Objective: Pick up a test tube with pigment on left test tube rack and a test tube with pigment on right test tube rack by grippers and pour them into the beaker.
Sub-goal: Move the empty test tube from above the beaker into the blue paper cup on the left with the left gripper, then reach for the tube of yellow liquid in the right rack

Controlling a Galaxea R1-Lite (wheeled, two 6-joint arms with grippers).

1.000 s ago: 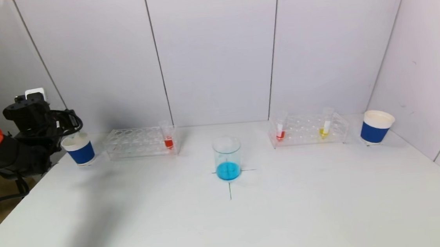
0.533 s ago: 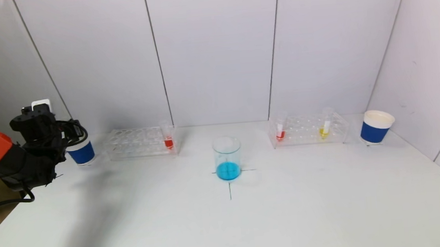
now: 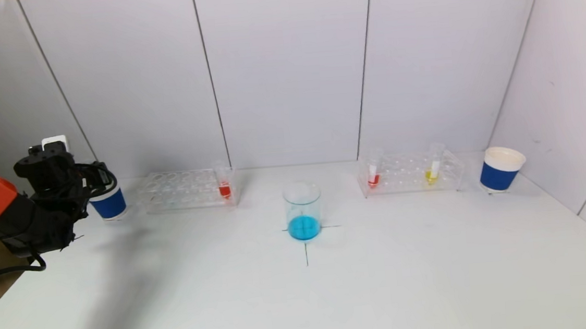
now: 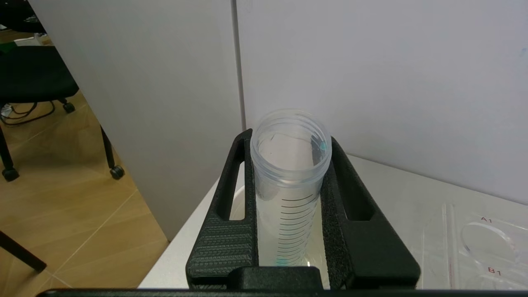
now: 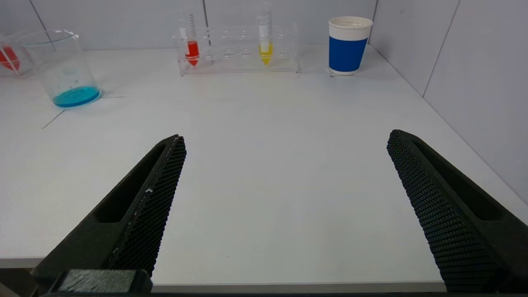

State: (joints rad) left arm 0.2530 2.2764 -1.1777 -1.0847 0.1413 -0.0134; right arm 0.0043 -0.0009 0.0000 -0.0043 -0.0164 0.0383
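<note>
My left gripper point(image 4: 288, 144) is shut on an empty clear test tube point(image 4: 288, 185) with graduation marks and a trace of blue. It holds the tube upright over the mouth of the left blue paper cup point(image 3: 109, 204) at the table's far left corner point(image 3: 85, 186). The beaker point(image 3: 303, 211) holds blue liquid at the table's centre. The left rack point(image 3: 180, 191) holds one red tube point(image 3: 224, 184). The right rack point(image 3: 411, 173) holds a red tube point(image 3: 373, 174) and a yellow tube point(image 3: 433, 169). My right gripper point(image 5: 284, 138) is open and empty above the near table edge, out of the head view.
A second blue paper cup point(image 3: 501, 169) stands at the far right beside the right rack. Wall panels close the back and right sides. The table's left edge lies just past the left cup, with floor and a chair point(image 4: 33, 82) beyond.
My left gripper with the empty tube has come down over the left cup and now hides the cup's rim. Over the last half second it has barely moved.
</note>
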